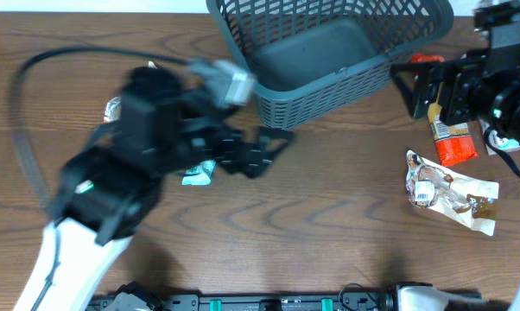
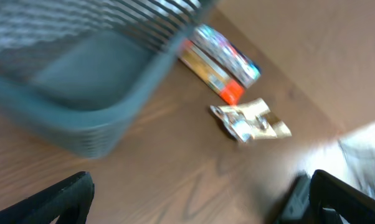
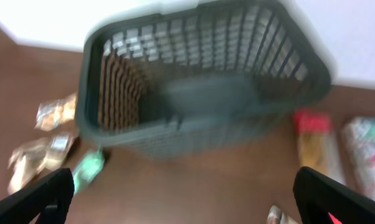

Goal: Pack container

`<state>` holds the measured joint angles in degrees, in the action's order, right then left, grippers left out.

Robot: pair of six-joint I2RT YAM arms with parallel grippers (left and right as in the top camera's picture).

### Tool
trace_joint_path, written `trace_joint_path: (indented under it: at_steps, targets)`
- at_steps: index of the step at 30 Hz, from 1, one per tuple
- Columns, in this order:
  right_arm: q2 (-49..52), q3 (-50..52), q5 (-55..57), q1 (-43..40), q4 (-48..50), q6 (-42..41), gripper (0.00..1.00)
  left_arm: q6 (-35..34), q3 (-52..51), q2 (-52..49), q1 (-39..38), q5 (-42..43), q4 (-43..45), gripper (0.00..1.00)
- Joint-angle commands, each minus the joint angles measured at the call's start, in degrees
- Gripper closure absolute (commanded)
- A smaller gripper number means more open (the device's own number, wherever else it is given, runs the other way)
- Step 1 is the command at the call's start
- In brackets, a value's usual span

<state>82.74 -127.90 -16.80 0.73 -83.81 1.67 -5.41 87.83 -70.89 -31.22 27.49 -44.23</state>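
The container (image 1: 320,99), a dark grey-blue slotted basket, stands at the back middle of the table with nothing inside. In the overhead view my left gripper (image 1: 267,152) hangs open just in front of its near-left corner, blurred by motion. My right gripper (image 1: 412,86) is open to the right of the basket, above an orange and yellow packet (image 1: 448,138). The left wrist view shows the basket's rim (image 2: 113,118) and empty wood between the fingers (image 2: 63,199). The right wrist view looks into the basket (image 3: 206,134), and its fingers (image 3: 343,199) hold nothing.
A silver and tan packet (image 1: 450,192) lies at the right. A teal packet (image 1: 198,173) and another packet (image 1: 113,108) lie partly under my left arm. A colourful packet (image 2: 228,53) lies beside the orange one (image 2: 206,71). Tan packets (image 3: 56,112) lie left of the basket.
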Motion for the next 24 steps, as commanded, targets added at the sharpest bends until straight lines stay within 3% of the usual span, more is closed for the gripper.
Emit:
trace_joint_path:
  at_steps: [1,6,11,14,18,24]
  targets:
    - [1.64,-2.67,-3.06,0.44,-4.26,1.84,0.01,2.97,2.08,-3.15,-5.27,-3.93,-0.57,0.01]
    - [3.45,-2.27,2.80,-0.07,-2.84,-2.23,0.01,2.51,2.10,-6.82,-9.42,-4.72,-1.18,0.01]
    - [3.56,-2.29,8.46,-1.88,3.32,-4.44,0.01,-0.83,2.10,-7.98,-16.06,-29.14,-10.58,0.01]
    - [4.44,-2.32,8.44,-3.08,7.37,-3.72,0.01,-2.25,2.10,-9.03,-20.48,-37.55,-14.29,0.01]
    - [7.74,-2.51,6.45,-4.15,11.63,-2.78,0.01,-7.52,2.10,-10.88,-21.53,-38.21,-16.26,0.01]
    - [16.79,-6.54,1.01,-4.13,13.38,-1.79,0.01,-8.48,2.10,-11.63,-21.53,-37.99,-16.35,0.01]
